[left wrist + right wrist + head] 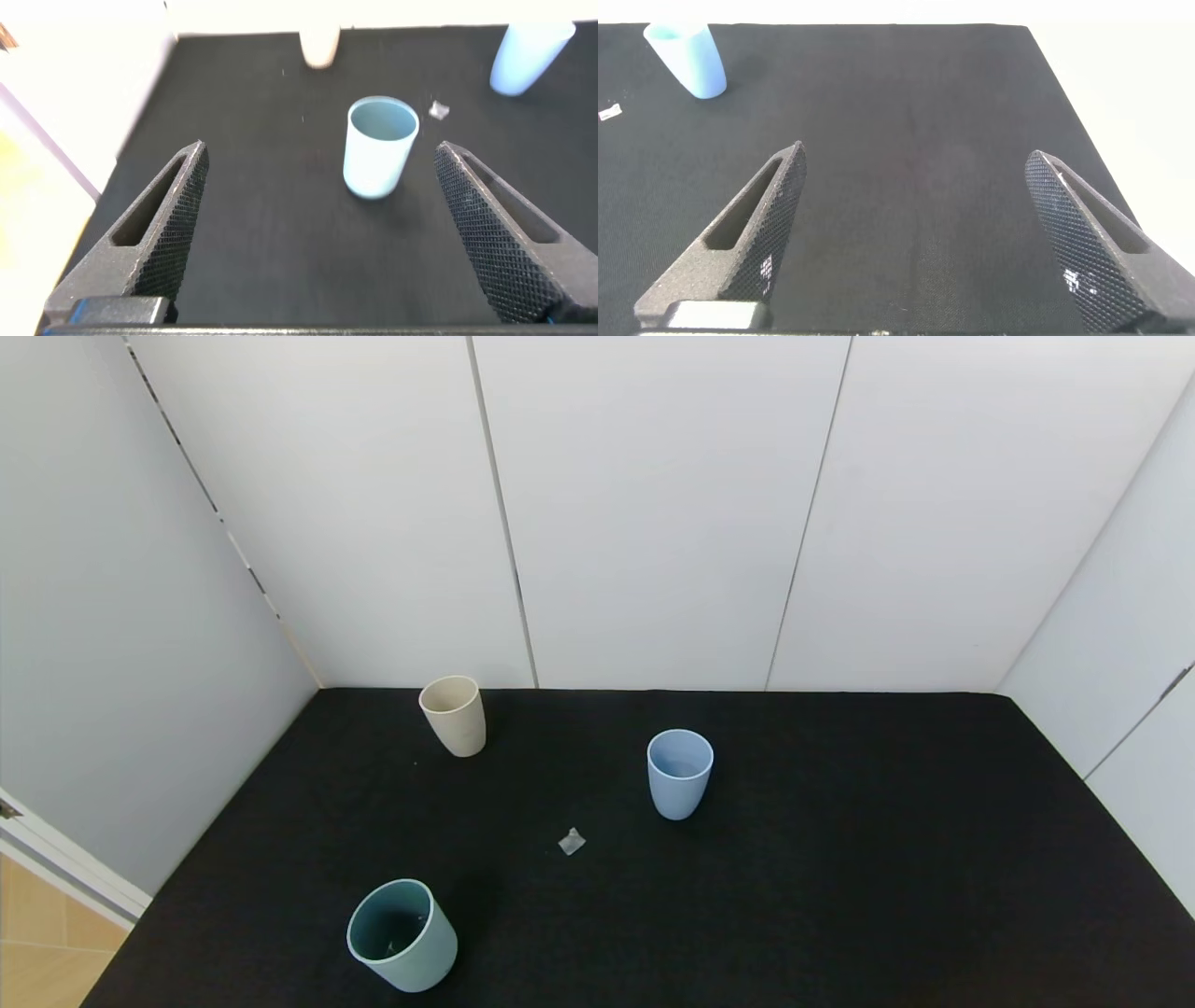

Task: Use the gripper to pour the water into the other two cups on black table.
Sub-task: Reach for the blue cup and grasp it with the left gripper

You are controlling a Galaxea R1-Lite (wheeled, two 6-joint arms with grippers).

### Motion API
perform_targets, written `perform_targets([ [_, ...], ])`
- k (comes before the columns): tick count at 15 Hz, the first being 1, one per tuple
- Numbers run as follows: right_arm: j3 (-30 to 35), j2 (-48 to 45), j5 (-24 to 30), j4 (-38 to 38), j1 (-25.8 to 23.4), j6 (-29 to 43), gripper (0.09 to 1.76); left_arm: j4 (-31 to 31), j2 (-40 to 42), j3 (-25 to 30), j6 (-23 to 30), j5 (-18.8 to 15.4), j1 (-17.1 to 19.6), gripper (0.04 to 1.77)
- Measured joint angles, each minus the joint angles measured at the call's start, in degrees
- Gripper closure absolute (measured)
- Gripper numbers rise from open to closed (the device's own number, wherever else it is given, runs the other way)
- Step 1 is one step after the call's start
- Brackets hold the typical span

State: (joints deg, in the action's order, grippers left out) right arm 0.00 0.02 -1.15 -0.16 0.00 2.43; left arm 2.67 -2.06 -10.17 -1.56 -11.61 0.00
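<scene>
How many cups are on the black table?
3. The slim beige plastic cup stands at the far left, the light blue plastic cup near the middle, and the wider pale teal plastic cup at the near left. None look hidden.

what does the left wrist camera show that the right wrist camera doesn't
Only the left wrist view shows the pale teal cup, standing upright ahead of the left gripper with its jaws wide open, plus the base of the beige cup at the far edge. Only the right wrist view shows the right gripper, jaws also wide open, over bare cloth. Both share the black table, the light blue cup and a small clear scrap lying near it.
</scene>
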Motion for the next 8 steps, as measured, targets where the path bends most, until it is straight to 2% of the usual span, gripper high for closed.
perform_targets([
  [8, 0.0, 0.0, 0.0, 0.0, 0.0, 0.0, 0.14, 0.0, 0.0, 0.0, 0.0, 0.0, 0.0, 0.09],
])
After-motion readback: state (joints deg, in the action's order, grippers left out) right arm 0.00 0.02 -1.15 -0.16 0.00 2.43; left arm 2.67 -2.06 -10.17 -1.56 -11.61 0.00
